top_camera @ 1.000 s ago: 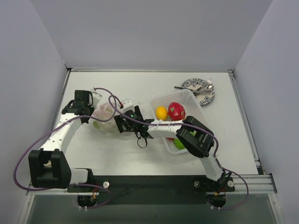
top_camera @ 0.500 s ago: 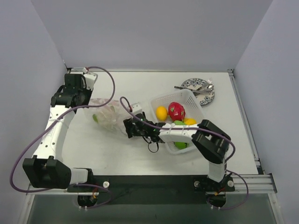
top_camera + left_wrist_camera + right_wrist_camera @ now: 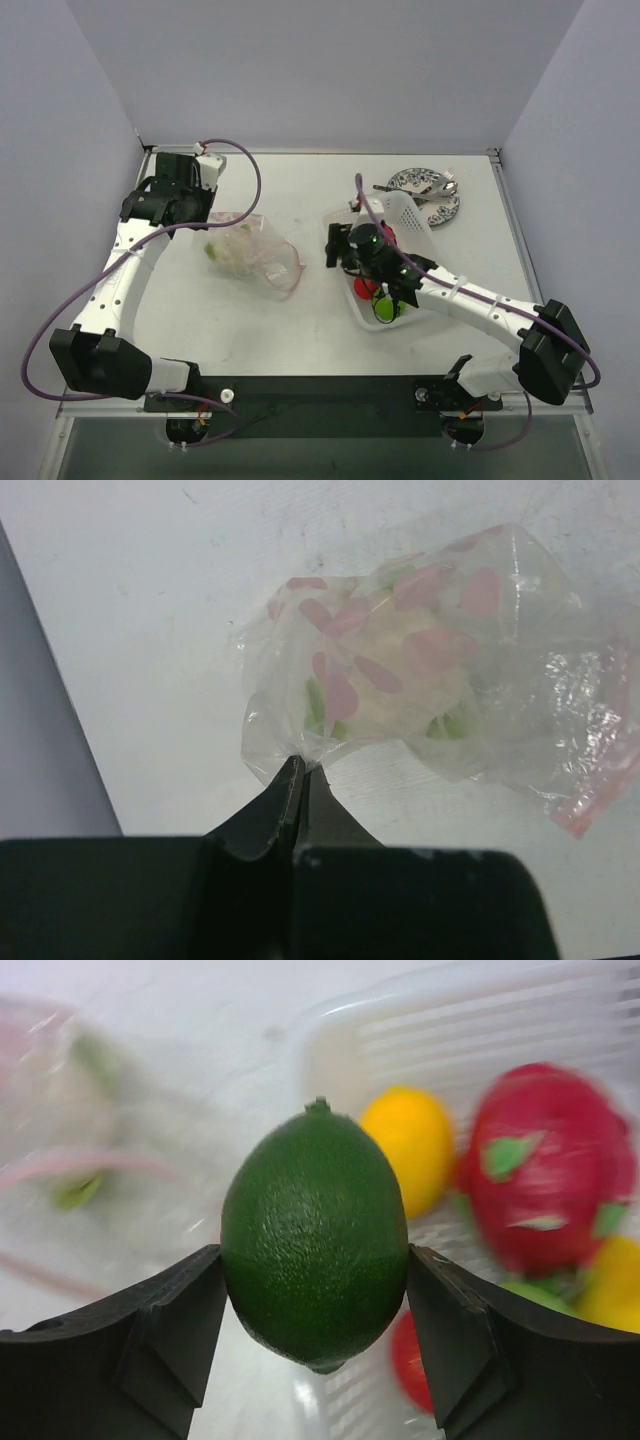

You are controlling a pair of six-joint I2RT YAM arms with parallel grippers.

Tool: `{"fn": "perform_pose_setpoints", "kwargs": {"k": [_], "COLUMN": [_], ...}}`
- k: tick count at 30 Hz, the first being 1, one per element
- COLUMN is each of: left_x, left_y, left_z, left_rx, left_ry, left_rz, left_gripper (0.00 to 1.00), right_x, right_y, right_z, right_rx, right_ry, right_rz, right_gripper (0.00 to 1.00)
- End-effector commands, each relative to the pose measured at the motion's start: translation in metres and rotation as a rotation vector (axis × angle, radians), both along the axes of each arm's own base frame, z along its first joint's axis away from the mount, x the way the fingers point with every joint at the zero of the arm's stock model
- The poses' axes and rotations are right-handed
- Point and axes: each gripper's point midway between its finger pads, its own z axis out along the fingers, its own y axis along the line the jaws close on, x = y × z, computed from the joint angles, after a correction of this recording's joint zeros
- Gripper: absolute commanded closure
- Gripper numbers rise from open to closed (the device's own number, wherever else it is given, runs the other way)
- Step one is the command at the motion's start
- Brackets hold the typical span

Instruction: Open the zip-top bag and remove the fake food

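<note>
The zip-top bag point(image 3: 252, 251) lies left of centre, its pinkish zip mouth point(image 3: 287, 268) facing right. My left gripper point(image 3: 190, 208) is shut on the bag's closed far corner; in the left wrist view its tips point(image 3: 300, 766) pinch the plastic. The bag point(image 3: 430, 670) holds a pale piece with green bits point(image 3: 400, 675). My right gripper point(image 3: 336, 245) is shut on a dark green lime point(image 3: 315, 1235), held at the near left rim of the white basket point(image 3: 410, 212). Its gripping point point(image 3: 315, 1260) sits on the lime.
The basket point(image 3: 480, 1020) holds a yellow fruit point(image 3: 405, 1145), a red dragon fruit point(image 3: 545, 1160) and other red, yellow and green pieces. A blue-patterned plate with cutlery point(image 3: 425, 192) sits at the back right. Grey walls enclose the table.
My right gripper has left the bag's mouth and swung right to the basket with the lime. My left gripper shifted back and right with the bag's corner.
</note>
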Motion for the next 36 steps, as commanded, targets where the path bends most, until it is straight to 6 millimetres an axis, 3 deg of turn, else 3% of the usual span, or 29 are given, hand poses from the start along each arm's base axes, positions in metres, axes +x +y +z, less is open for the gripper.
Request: {"fn": "perform_pose_setpoints", "kwargs": {"k": [1,2,3,8,12,13,16,20,23,24,31,33,35,36], "left_x": [-0.006,-0.008,-0.008,-0.006,-0.003,-0.002,0.003,0.003,0.005,0.005,0.010,0.010,0.010,0.010], "left_y": [-0.030,-0.033,-0.037,-0.025,-0.009,-0.003,0.006,0.010,0.011,0.011,0.012,0.011,0.010,0.010], "left_z": [0.032,0.034,0.039,0.032,0.010,0.005,-0.014,-0.035,-0.040,-0.040,-0.047,-0.048,-0.050,-0.050], "left_rx": [-0.076,-0.076,-0.077,0.002,0.101,0.131,0.188,0.223,0.232,0.232,0.242,0.241,0.236,0.236], "left_ry": [-0.052,-0.049,-0.061,-0.063,-0.051,-0.049,-0.040,-0.008,-0.004,-0.005,-0.001,0.000,0.003,0.005], "left_rz": [-0.049,-0.055,-0.068,-0.055,-0.040,-0.025,-0.012,-0.009,-0.006,-0.006,0.000,-0.003,-0.004,-0.003], "left_gripper": [1.00,1.00,1.00,1.00,1.00,1.00,1.00,1.00,1.00,1.00,1.00,1.00,1.00,1.00], "right_x": [0.035,0.038,0.039,0.040,0.022,0.011,-0.005,-0.015,-0.021,-0.022,-0.028,-0.027,-0.021,-0.018], "right_y": [-0.097,-0.107,-0.108,-0.110,-0.077,-0.056,-0.025,-0.002,0.020,0.028,0.073,0.082,0.095,0.099], "right_z": [-0.012,-0.015,-0.015,-0.008,0.010,0.018,0.010,-0.008,-0.014,-0.014,-0.025,-0.036,-0.032,-0.041], "right_rx": [-0.127,-0.153,-0.165,-0.223,-0.201,-0.168,-0.130,-0.096,-0.063,-0.054,-0.029,-0.046,-0.029,-0.044], "right_ry": [0.052,0.069,0.069,0.069,-0.056,-0.089,-0.114,-0.082,-0.065,-0.066,-0.036,-0.018,-0.024,-0.011], "right_rz": [-0.332,-0.357,-0.354,-0.359,-0.214,-0.140,-0.027,0.038,0.095,0.112,0.204,0.218,0.222,0.224], "right_gripper": [0.23,0.17,0.00,0.00,0.00,0.00,0.00,0.17,0.61,0.65,0.67,0.62,0.57,0.56]}}
